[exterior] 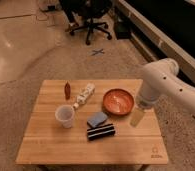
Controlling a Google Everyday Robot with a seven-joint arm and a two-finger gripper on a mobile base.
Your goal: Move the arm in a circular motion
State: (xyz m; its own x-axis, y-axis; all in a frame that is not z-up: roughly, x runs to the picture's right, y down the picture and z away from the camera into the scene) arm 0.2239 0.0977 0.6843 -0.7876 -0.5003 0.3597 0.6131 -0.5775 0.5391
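- Currently, single cam view: the large glossy white tubular robot arm point(163, 82) comes in from the picture's right, elbow high, forearm dropping twd the light wooden table point(51, 150).
- Its gripper point(137, 117) hangs well above the table's right end, just beside the orange-red round bowl point(117, 101). Clenched or released: can't tell.
- Why so, my read: the task is a circling sweep w/ no obj to grasp, so the arm prob. sits at one pt of its loop, near the clutter but not aimed at any item.
- Tabletop items look like bystanders only.
- Count: 1 arm, 1 gripper, 1 bowl, 1 white plastic cup point(65, 116), 1 small reddish-brown bottle point(67, 90), 1 white bottle lying on its side point(84, 94), 1 blue flat block point(97, 119), 1 black-white striped packet point(101, 132).
- Bkgd: 1 black office chair point(91, 15), 1 blue tape cross point(97, 51) on the floor.
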